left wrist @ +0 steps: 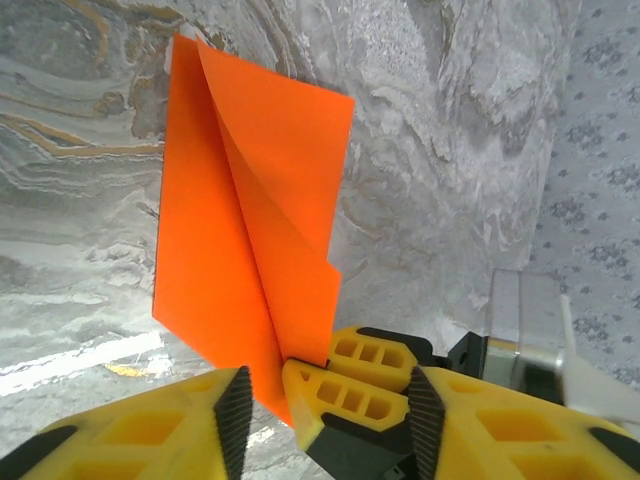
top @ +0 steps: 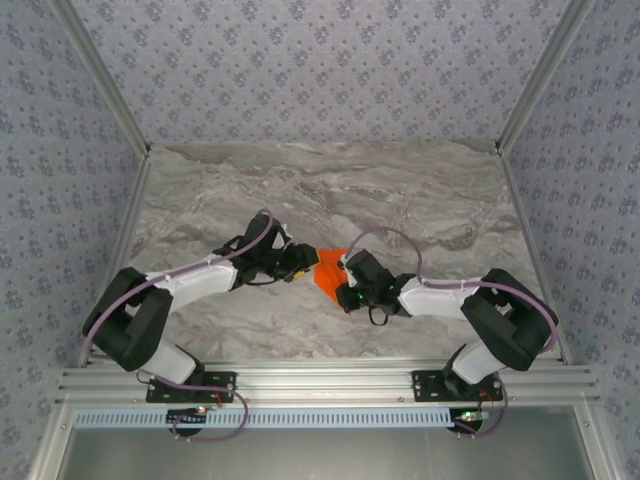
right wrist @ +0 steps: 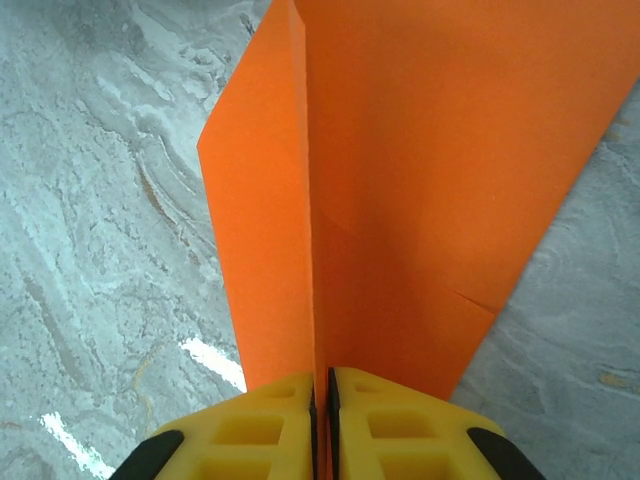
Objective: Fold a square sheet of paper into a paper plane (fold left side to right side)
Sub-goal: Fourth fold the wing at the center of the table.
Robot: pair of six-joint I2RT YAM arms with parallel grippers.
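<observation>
One orange-red sheet of paper (top: pixel 328 272), creased into overlapping flaps, sat over the near middle of the grey marbled table (top: pixel 420 200), between the two grippers. We saw the right gripper (right wrist: pixel 321 385) clamped tight on the sheet's folded edge, its jaws pressed together with only paper between them. The left gripper (left wrist: pixel 330 400) stood partly open, its black pads (left wrist: pixel 235 410) apart and raised above the table near the paper's left edge. We could not tell whether either pad touched the paper.
</observation>
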